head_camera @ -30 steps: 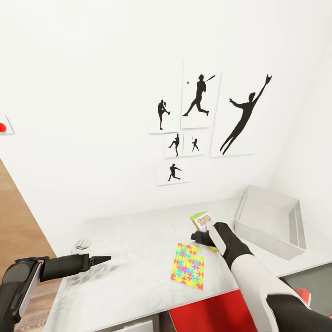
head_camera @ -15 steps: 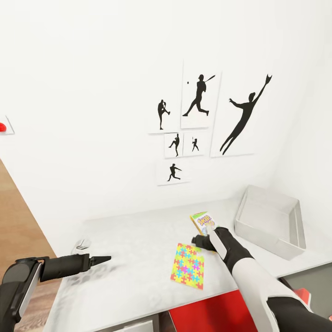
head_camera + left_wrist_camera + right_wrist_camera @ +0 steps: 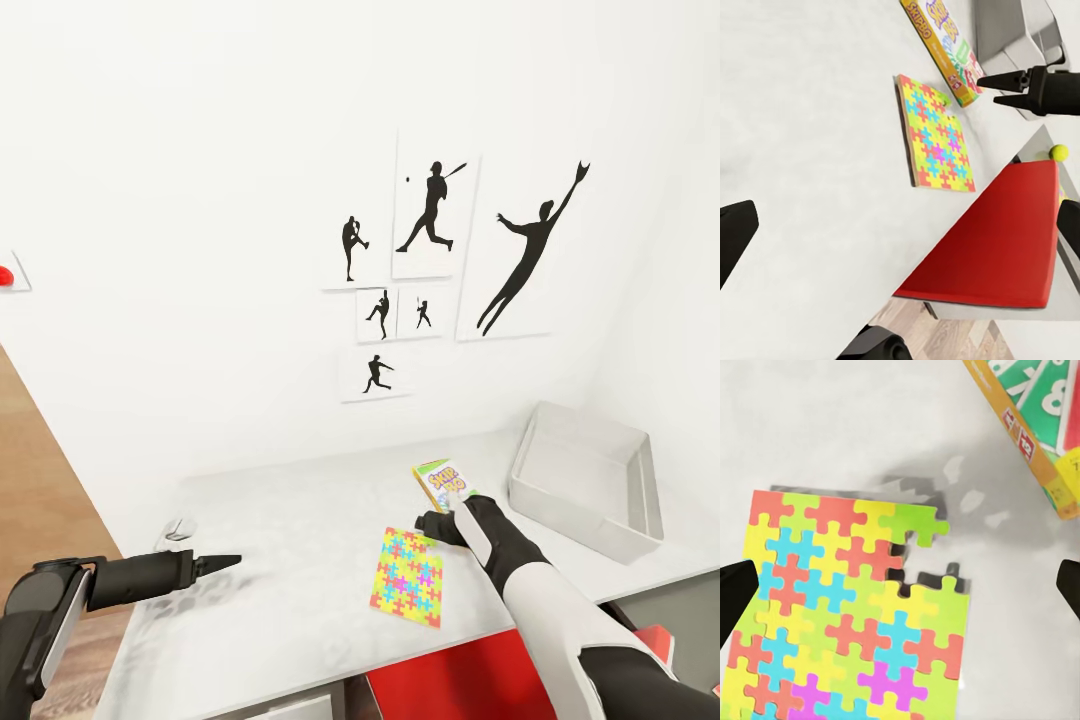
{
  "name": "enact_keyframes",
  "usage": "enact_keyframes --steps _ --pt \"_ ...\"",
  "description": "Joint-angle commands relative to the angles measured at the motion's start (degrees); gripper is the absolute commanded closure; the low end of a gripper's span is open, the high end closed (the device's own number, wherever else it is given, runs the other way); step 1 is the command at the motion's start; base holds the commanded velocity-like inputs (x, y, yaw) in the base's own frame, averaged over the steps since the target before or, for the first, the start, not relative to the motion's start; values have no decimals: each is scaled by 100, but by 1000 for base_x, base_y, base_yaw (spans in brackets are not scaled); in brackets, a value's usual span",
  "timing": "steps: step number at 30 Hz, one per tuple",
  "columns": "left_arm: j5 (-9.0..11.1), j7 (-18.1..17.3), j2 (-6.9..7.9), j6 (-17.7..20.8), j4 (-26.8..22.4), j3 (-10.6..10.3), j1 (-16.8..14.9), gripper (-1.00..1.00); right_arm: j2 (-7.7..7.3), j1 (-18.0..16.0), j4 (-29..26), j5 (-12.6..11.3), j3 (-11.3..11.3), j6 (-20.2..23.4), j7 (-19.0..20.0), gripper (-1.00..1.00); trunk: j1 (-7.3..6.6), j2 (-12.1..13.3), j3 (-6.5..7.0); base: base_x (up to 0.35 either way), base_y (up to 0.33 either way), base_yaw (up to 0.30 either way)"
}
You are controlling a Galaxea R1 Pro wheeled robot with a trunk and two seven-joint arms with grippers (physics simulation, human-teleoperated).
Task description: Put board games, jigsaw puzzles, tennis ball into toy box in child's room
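Hovering right gripper (image 3: 424,522) open just above jigsaw puzzle (image 3: 407,577).

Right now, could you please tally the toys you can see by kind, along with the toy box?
Jigsaw puzzle: 1
Board game: 1
Tennis ball: 1
Toy box: 1
Total: 4

Bright, even, flat simulator light all round. The white table (image 3: 290,540) nearly washes out, soft grey shadows beneath the jigsaw puzzle (image 3: 847,615) at its torn edge. Renders sharp throughout; no glare, no blur.
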Motion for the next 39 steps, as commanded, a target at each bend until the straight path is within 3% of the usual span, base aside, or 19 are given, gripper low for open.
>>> enact_keyframes --steps 1,9,18,34,39 --pt "3 -20 0 54 -1 5 -5 -100 0 -4 -9 -61 -6 20 -47 -100 4 -13 -14 0 0 0" --pt "8 -29 2 54 -1 8 -5 -100 -36 -4 5 -72 -8 28 247 -100 4 -13 -14 0 0 0" --pt "12 -29 8 54 -1 14 -5 -100 -202 -3 15 -71 -9 58 790 -100 4 -13 -14 0 0 0" --pt "13 -36 9 60 -1 17 -5 -100 -257 -11 330 -72 -17 80 904 -100 4 -13 -14 0 0 0" --pt "18 -90 9 68 -1 17 -5 -100 -265 -18 418 -82 -25 292 911 -100 4 -13 -14 0 0 0"
